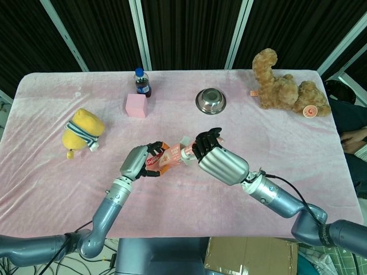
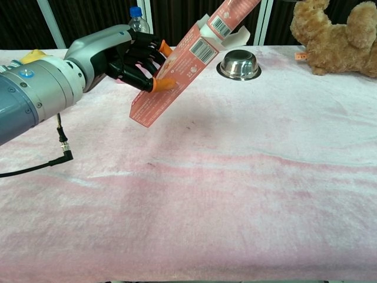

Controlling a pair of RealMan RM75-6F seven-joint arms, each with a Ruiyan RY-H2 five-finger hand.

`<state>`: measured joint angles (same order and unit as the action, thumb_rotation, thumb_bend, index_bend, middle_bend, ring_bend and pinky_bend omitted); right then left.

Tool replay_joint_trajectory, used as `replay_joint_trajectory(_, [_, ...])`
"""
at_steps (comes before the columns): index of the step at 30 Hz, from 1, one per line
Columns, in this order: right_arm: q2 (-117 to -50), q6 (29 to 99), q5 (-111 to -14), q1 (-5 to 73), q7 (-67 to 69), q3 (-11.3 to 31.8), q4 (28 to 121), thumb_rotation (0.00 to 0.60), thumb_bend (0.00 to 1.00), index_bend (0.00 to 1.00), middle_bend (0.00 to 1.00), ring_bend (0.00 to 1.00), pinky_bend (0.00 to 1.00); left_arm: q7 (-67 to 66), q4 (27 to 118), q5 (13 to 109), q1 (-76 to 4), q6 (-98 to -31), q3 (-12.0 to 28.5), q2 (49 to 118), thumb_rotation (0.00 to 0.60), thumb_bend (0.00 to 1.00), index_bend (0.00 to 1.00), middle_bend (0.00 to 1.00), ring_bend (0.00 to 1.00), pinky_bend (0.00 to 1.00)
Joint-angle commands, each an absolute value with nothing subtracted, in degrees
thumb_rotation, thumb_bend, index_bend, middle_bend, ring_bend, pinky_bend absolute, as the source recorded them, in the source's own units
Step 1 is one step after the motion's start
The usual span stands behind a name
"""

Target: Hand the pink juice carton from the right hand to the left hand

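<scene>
pink carton (image 2: 179, 73) up off the pink tablecloth (image 2: 247, 177), tilted, top end high toward the right, bottom end low toward the left. gripped at its lower half by left hand (image 2: 126, 56), dark fingers with orange fingertips (image 2: 164, 86) wrapped on the carton's side in chest view. tube sticking out of carton's open upper end, running out the top of chest view; in head view tube meeting right hand (image 1: 215, 157), dark fingers curled around the tube, looks clamped on it too. carton (image 1: 169, 156) and tube spanning between both hands in head view, over the table's middle front. right hand outside chest view. rest on the cloth: steel bowl (image 1: 210, 101) behind the hands, well apart; pink cube (image 1: 136, 105) just in front of cola bottle (image 1: 141, 82) at back left; yellow plush toy (image 1: 83, 130) at left; brown teddy bear (image 1: 284, 86) at back right. cardboard box (image 1: 252, 256) below the table's front edge.
</scene>
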<state>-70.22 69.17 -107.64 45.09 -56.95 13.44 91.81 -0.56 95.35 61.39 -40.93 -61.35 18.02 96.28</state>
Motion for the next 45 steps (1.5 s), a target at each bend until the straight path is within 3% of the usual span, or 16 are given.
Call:
replay_joint_trajectory(1, [-70.3, 69.1, -107.8, 45.1, -57.0, 13.4, 91.8, 0.6, 0.39, 0.75, 0.65, 0.53, 0.5, -0.6, 95.5, 61.5, -41.0, -61.4, 18.1, 96.4, 0.6, 0.33, 0.4, 0.41, 0.35, 0.42])
replay_joint_trajectory(10, [-70.5, 69.0, -108.0, 45.1, -57.2, 13.4, 91.8, 0.6, 0.39, 0.75, 0.64, 0.53, 0.5, -0.9, 95.8, 61.7, -41.4, -61.4, 18.0, 96.9, 0.6, 0.33, 0.4, 0.41, 0.35, 0.42])
replay_joint_trajectory(16, [-70.4, 69.0, -108.2, 45.0, -57.2, 13.3, 91.7, 0.6, 0.39, 0.74, 0.58, 0.47, 0.49, -0.2, 95.6, 62.7, -41.4, -62.3, 18.2, 97.8, 0.6, 0.33, 0.4, 0.41, 0.35, 0.42])
replay_joint_trajectory(22, [-70.3, 69.4, -108.8, 44.7, -56.8, 13.0, 91.3, 0.6, 0.38, 0.63, 0.5, 0.39, 0.46, 0.8, 94.8, 63.1, -41.3, -63.6, 18.9, 99.3, 0.6, 0.33, 0.4, 0.41, 0.35, 0.42])
replay_joint_trajectory(29, [-70.5, 70.2, -108.9, 44.5, -56.8, 13.4, 91.1, 0.6, 0.3, 0.25, 0.23, 0.14, 0.36, 0.9, 93.8, 64.1, -41.6, -64.7, 19.2, 100.7, 0.6, 0.33, 0.4, 0.41, 0.35, 0.42])
replay_joint_trajectory(32, [-70.4, 70.5, -109.0, 44.5, -56.8, 13.6, 91.1, 0.6, 0.27, 0.14, 0.15, 0.08, 0.32, 1.2, 93.4, 64.7, -41.6, -65.2, 19.2, 101.2, 0.6, 0.33, 0.4, 0.41, 0.35, 0.42])
replay_joint_trajectory(36, [-70.7, 70.9, -108.6, 44.1, -57.3, 13.9, 90.9, 0.6, 0.24, 0.08, 0.11, 0.05, 0.32, 1.3, 93.0, 65.4, -41.5, -65.5, 19.0, 101.6, 0.6, 0.33, 0.4, 0.41, 0.35, 0.42])
replay_joint_trajectory(45, [-71.1, 71.1, -107.1, 43.4, -58.5, 14.5, 90.9, 0.6, 0.24, 0.07, 0.1, 0.05, 0.31, 1.7, 92.6, 66.8, -41.5, -66.1, 19.3, 101.6, 0.6, 0.33, 0.4, 0.41, 0.35, 0.42])
